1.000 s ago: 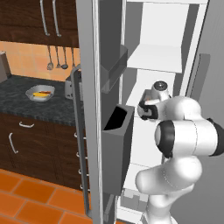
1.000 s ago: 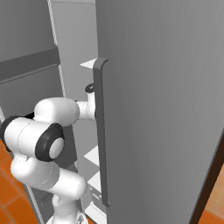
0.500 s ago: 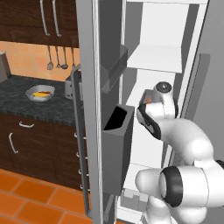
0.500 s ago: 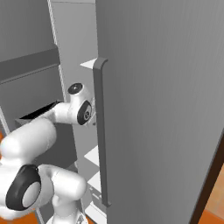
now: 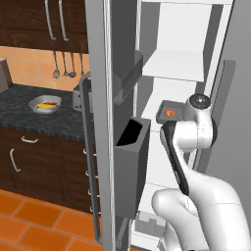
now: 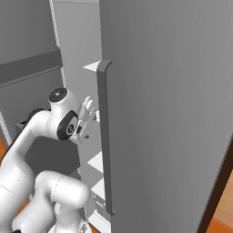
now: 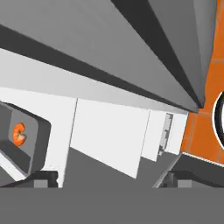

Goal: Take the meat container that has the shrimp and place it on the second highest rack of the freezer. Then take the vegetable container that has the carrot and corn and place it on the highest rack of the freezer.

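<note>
A grey meat container (image 7: 24, 142) is seen at the left edge, resting on a white shelf (image 7: 109, 135). A small orange shrimp (image 7: 19, 133) is held inside it. Orange floor tiles (image 7: 205, 131) are shown at right.

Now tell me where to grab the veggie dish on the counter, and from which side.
Grip the rim of the vegetable container, coming straight down from above: it sits upright and open-topped on the dark counter, with a rounded, shallow wall. The food fills the middle, so one finger would probably go just inside the edge.
</note>
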You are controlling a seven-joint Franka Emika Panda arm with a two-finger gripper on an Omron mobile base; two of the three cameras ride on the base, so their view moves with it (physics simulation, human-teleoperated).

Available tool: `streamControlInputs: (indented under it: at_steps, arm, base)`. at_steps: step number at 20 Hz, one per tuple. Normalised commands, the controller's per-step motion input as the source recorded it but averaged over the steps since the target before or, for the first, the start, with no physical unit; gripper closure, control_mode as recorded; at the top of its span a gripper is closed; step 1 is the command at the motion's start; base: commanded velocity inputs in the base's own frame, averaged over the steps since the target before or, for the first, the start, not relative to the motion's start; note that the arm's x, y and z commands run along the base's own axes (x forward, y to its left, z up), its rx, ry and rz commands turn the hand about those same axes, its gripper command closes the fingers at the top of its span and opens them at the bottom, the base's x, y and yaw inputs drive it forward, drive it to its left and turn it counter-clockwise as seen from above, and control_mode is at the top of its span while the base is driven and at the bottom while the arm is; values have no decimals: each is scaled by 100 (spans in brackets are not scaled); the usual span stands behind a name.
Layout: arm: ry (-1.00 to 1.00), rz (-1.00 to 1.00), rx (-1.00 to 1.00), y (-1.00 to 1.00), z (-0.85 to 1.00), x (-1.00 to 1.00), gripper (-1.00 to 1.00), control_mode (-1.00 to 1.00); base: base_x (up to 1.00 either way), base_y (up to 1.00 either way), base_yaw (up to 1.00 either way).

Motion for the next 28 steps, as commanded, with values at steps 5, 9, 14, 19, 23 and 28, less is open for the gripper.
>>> streamControlInputs:
  at_steps: [5,9,14,19,23,28]
  arm:
    - [10,35,-15,11,44,-100,-100,-100]
    - [14,36,-18,8,34,-100,-100,-100]
    - [19,42,-17,10,32,-84,-100,-100]
    - [16,48,-14,17,23,-18,-100,-100]
    - [0,64,-8,26,0,-33,-100,-100]
    - [-1,56,-8,3,0,-12,-100,-100]
  base:
    - [0,0,0]
    - [0,0,0]
    - [0,0,0]
    - [0,0,0]
    - [0,0,0]
    - [0,0,0]
